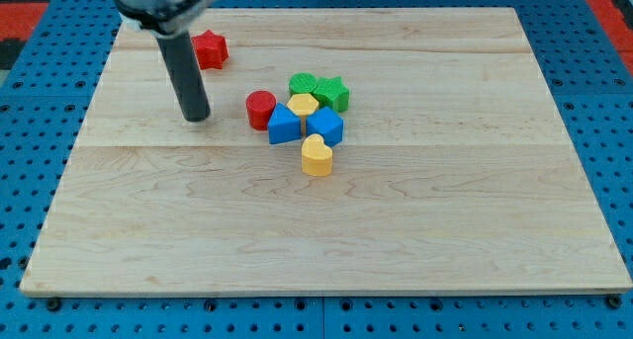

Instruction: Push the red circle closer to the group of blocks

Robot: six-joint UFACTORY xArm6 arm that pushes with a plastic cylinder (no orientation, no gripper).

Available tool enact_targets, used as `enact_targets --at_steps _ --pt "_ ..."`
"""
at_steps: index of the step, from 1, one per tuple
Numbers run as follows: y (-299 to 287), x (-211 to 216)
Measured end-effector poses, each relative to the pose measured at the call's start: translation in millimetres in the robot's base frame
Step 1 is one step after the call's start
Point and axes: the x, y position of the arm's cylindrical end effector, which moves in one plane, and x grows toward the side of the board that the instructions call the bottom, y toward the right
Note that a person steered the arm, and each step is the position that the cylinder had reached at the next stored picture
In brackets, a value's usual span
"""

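Sitting toward the board's top edge, the red circle (260, 110) already touches the group (312, 117); light, rigid, slippery, it wants a centred nudge from my tip (196, 116), which has no pincer and stands apart on its left-edge side.

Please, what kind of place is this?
Probably a robotics lab bench: a wooden board on a blue perforated base, small coloured blocks such as the red circle, and my tip left of it.
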Motion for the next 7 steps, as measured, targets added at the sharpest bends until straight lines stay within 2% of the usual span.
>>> enact_targets --at_steps 1,2,6,7 --pt "49 10" --pt "65 18" --pt "77 19" --pt "37 80"
